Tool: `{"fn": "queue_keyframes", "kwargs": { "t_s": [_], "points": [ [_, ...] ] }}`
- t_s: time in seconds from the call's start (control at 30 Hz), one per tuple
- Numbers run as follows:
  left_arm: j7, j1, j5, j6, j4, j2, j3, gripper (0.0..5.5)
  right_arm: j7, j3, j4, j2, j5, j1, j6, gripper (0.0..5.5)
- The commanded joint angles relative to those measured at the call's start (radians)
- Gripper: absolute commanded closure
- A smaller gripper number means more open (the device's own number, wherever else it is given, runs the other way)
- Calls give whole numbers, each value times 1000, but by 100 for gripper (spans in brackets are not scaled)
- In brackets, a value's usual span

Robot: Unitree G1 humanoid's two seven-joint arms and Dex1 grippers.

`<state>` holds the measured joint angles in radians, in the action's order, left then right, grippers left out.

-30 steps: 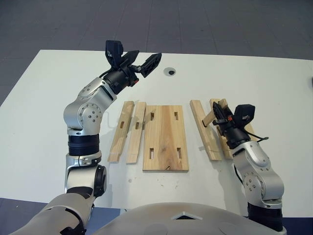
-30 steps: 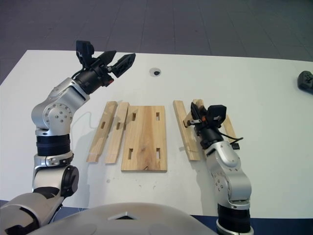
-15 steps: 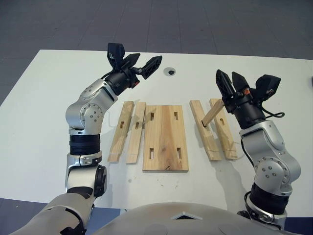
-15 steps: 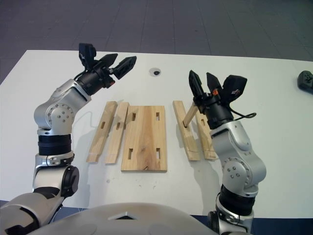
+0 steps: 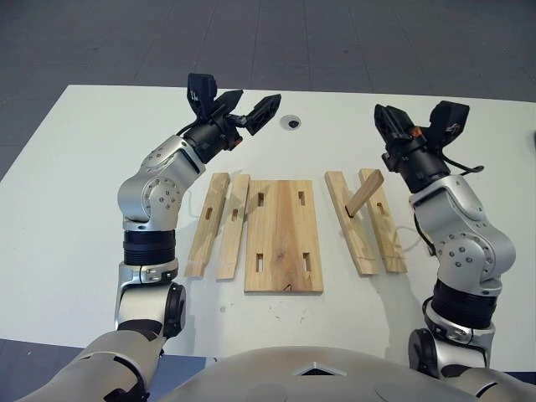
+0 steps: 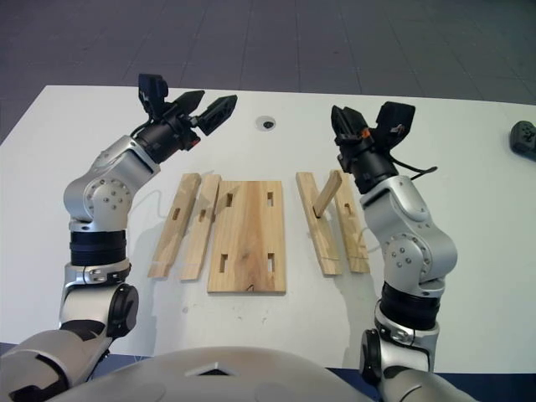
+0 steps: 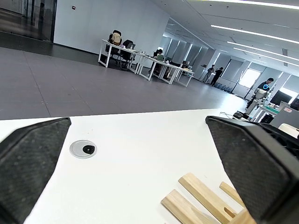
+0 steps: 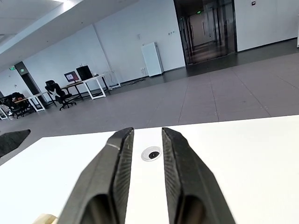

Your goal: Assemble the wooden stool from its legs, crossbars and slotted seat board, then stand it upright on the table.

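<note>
left gripper (image 5: 255, 100) spread wide | right gripper (image 8: 147, 134) barely parted | crossbar (image 5: 365, 193) (pale, flat) — tilted

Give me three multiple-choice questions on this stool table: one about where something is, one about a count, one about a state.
1. Where does the seat board lie?
A) at the table's far edge
B) on the floor
C) between legs, two on each side

2. How many slots does the seat board show?
A) two
B) four
C) six

3. How does the crossbar sit?
A) tilted up from a leg
B) flat on the seat board
C) flat on the table

Answers:
1 C, as a pair of legs lies on either side of the board.
2 B, with two slots near each end.
3 A, as its lower end rests on the inner right leg and its upper end is in the air.
</note>
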<state>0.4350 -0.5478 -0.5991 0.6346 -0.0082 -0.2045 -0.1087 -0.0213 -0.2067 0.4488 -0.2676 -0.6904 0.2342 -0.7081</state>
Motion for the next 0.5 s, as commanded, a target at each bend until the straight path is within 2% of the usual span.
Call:
{"fn": "queue_keyframes", "kwargs": {
  "t_s": [0.03, 0.1, 0.27, 0.5],
  "points": [
    [-9, 4, 14, -6, 4, 3, -3, 10, -15, 28, 14, -6, 29, -38, -9, 514],
    [-7, 5, 17, -6, 5, 4, -2, 10, -20, 34, 20, -9, 43, -35, -3, 547],
    [-6, 2, 21, -9, 9, 6, -1, 10, -41, 44, 33, -23, 84, -7, 19, 547],
    [-6, 5, 24, -12, 7, 11, -1, 10, -16, -8, 88, -19, 67, 63, 4, 547]
  ]
}}
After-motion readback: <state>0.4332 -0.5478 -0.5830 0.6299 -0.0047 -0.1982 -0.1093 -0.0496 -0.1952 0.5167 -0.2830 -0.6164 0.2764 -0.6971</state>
